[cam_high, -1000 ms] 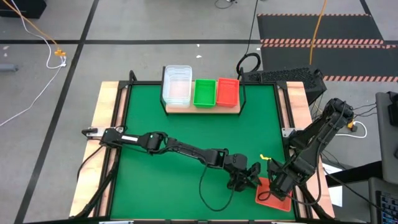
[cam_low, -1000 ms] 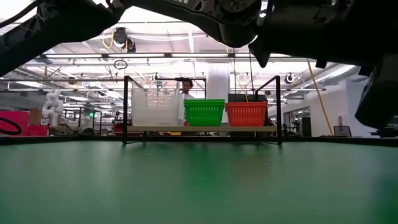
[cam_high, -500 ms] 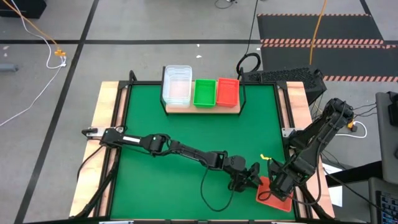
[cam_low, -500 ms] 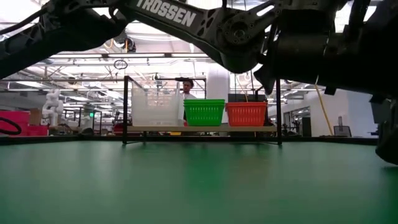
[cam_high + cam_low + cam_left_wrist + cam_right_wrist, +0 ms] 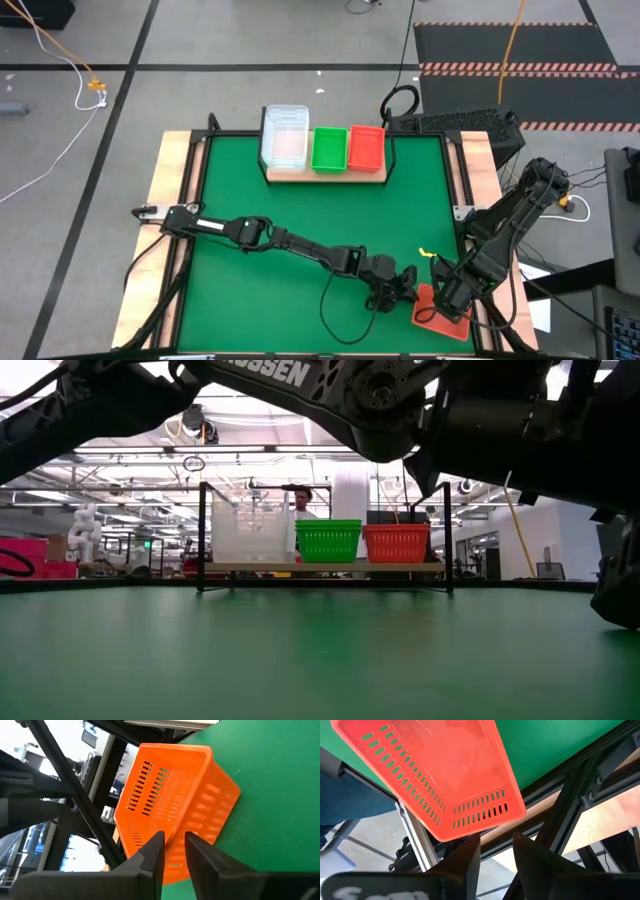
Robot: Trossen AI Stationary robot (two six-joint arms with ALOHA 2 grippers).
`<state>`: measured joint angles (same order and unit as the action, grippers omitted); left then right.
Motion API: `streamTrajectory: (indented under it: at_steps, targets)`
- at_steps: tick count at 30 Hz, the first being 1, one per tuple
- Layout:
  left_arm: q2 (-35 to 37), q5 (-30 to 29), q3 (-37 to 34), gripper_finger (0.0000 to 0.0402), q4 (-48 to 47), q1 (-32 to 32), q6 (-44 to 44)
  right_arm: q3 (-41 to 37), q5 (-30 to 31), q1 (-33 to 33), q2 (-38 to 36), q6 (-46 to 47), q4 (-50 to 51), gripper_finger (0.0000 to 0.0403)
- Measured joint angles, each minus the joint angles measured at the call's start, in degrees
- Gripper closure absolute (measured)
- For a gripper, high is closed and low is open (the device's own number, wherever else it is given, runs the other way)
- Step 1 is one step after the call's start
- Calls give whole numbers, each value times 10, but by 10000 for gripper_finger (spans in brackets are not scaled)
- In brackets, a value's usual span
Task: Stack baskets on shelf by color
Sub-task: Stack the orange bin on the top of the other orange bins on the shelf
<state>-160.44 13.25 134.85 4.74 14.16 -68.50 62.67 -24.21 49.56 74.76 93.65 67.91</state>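
A red basket (image 5: 446, 322) sits by the mat's near right corner, seen close in the left wrist view (image 5: 175, 805) and the right wrist view (image 5: 430, 775). My left gripper (image 5: 408, 283) reaches it from the table's left and is closing on it. My right gripper (image 5: 447, 296) hangs over it, open, with its fingertips (image 5: 472, 845) just short of the basket's slotted end rim (image 5: 485, 822); whether they touch, I cannot tell. On the shelf (image 5: 325, 173) at the far edge stand stacked clear baskets (image 5: 284, 135), a green basket (image 5: 327, 147) and a red one (image 5: 366, 146). My left gripper has the red basket's wall (image 5: 173, 862) between its two fingers, at the side that faces the table's left. The fingers (image 5: 152, 855) come nearly level from the table's left. Orange plastic fills the narrow gap between them. I cannot tell whether the basket is lifted.
A black cable (image 5: 340, 322) from the left arm loops over the mat near the front. A small yellow piece (image 5: 425, 253) lies beside the right arm. The table's metal frame (image 5: 555, 825) runs right behind the basket. A person (image 5: 298, 495) stands far behind the shelf.
My left gripper has sunk toward the mat by the red basket, and its fingers have drawn closer together on the basket's wall. The basket and my right gripper have kept still.
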Motion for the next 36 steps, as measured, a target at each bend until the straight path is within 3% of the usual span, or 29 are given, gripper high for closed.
streamTrajectory:
  at_steps: [10,17,24,27,30,36]
  targets:
    - [1,-23,0,348,-49,6,-4,0,0,0,0,0,-4,291]
    - [4,-62,-1,394,-45,12,2,0,1,0,0,0,-4,291]
    - [7,-73,-2,390,-49,16,1,0,1,0,0,0,-5,291]
    - [16,-115,-3,397,-54,16,38,0,3,0,0,-30,1,291]
    - [31,-160,-4,395,-96,15,84,1,76,-4,-1,-88,48,291]
    - [79,-162,-7,400,-173,-4,144,0,366,-14,-38,-129,190,291]
